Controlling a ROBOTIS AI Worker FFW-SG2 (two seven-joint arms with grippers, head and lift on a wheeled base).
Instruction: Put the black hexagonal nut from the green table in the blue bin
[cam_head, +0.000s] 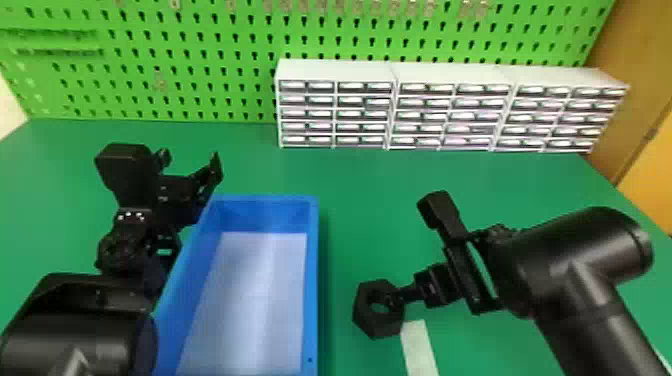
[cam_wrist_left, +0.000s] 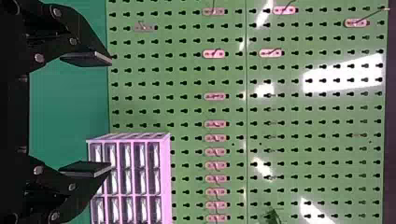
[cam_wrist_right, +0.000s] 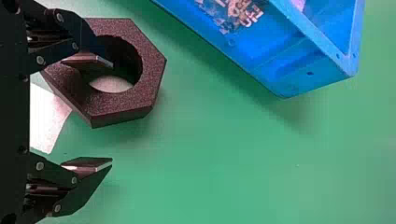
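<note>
In the head view, the black hexagonal nut (cam_head: 376, 322) lay on the green surface (cam_head: 370, 185), between the blue bin (cam_head: 312, 280) and the right gripper (cam_head: 406, 294). The right arm (cam_head: 580, 265) was bent, coming from the lower right, while the left arm (cam_head: 80, 325) was parked at the bin's other side. In the right wrist view, the right gripper was open, one finger (cam_wrist_right: 88, 60) at the hole, the other (cam_wrist_right: 88, 164) outside the nut. I judged it best to set the nut's wall squarely between them, close gently, and lift above the bin's rim before moving left. In the left wrist view, the left gripper (cam_wrist_left: 111, 114) was open and empty, facing the pegboard (cam_wrist_left: 327, 156).
</note>
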